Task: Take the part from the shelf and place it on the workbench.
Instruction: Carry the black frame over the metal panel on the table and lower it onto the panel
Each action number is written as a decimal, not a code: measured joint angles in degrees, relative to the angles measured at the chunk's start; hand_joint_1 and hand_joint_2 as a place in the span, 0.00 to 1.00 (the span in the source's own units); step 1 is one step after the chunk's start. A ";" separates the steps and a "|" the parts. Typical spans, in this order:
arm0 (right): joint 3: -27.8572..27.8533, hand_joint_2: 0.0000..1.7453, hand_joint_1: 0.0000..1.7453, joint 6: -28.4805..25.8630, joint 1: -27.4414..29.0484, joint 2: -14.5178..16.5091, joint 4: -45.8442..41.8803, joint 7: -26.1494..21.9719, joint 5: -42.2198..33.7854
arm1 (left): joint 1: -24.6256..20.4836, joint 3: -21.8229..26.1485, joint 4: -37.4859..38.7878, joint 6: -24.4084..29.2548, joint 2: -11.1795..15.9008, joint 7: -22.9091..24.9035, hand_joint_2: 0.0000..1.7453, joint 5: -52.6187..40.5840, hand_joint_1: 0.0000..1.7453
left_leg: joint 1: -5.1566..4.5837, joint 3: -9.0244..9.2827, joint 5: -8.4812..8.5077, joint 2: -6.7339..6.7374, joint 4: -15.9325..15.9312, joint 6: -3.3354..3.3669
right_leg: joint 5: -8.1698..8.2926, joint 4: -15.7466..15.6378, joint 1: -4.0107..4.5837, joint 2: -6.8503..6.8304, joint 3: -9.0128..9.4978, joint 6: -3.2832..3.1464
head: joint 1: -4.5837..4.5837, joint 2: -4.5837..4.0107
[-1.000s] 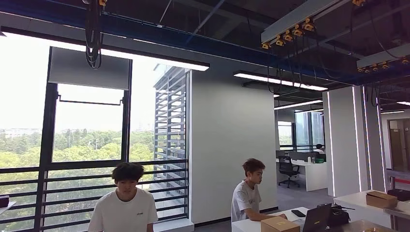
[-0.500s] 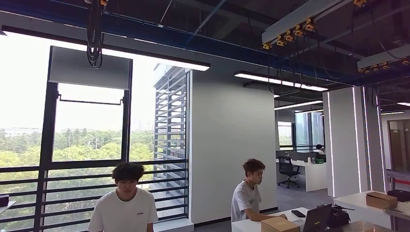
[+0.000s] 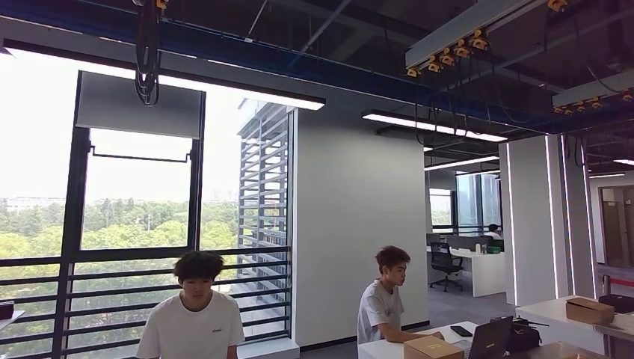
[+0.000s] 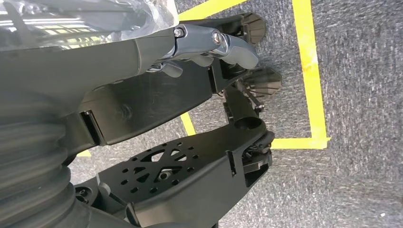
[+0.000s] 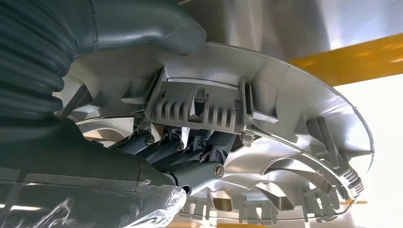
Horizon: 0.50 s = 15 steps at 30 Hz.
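Note:
The part (image 5: 294, 118) is a round silver-grey disc with ribs and a finned block on its inner side. My right hand (image 5: 190, 152) grips it from behind, its dark fingers (image 5: 209, 147) hooked into the ribbed inside, close against the wrist camera. My left hand (image 4: 209, 45) hangs over the floor with its grey fingers (image 4: 233, 45) stretched out and nothing in it.
Yellow tape lines (image 4: 311, 71) mark the grey carpet below my left hand. Ahead, one person (image 3: 193, 314) stands by the window and another person (image 3: 385, 299) sits at a white table (image 3: 389, 348) with a cardboard box (image 3: 432, 347) and a laptop (image 3: 490, 338). Another box (image 3: 589, 309) is at the right.

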 joint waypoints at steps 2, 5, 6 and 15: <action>-0.73 1.00 1.00 -0.48 0.00 -0.79 0.71 1.72 -0.12 | 0.00 0.01 0.01 -0.17 0.00 0.27 1.00 0.00 0.00 | 0.00 0.00 0.01 0.00 0.00 0.01 | 0.02 -0.02 0.00 0.01 0.00 0.03 | 0.00 0.00; -1.95 1.00 1.00 -1.01 0.11 -2.32 1.31 4.55 -0.08 | 0.00 0.03 0.01 -0.46 0.00 0.52 1.00 -0.06 0.00 | -0.01 0.00 0.01 0.00 0.01 0.01 | 0.03 -0.05 0.00 0.02 0.01 0.05 | -0.02 0.00; -2.38 1.00 1.00 -1.29 0.20 -2.88 1.38 5.44 0.02 | 0.00 0.03 0.01 -0.54 -0.01 0.61 1.00 -0.09 0.00 | -0.01 0.00 0.01 0.00 0.01 0.02 | 0.04 -0.06 0.00 0.02 0.01 0.06 | -0.02 0.00; -8.89 1.00 1.00 -4.13 3.92 -7.62 1.39 7.41 7.00 | -0.01 0.07 0.06 -1.17 -0.14 0.86 1.00 -0.70 0.00 | -0.01 -0.02 0.01 0.00 0.02 0.03 | 0.06 -0.12 0.00 0.02 0.03 0.09 | -0.02 0.00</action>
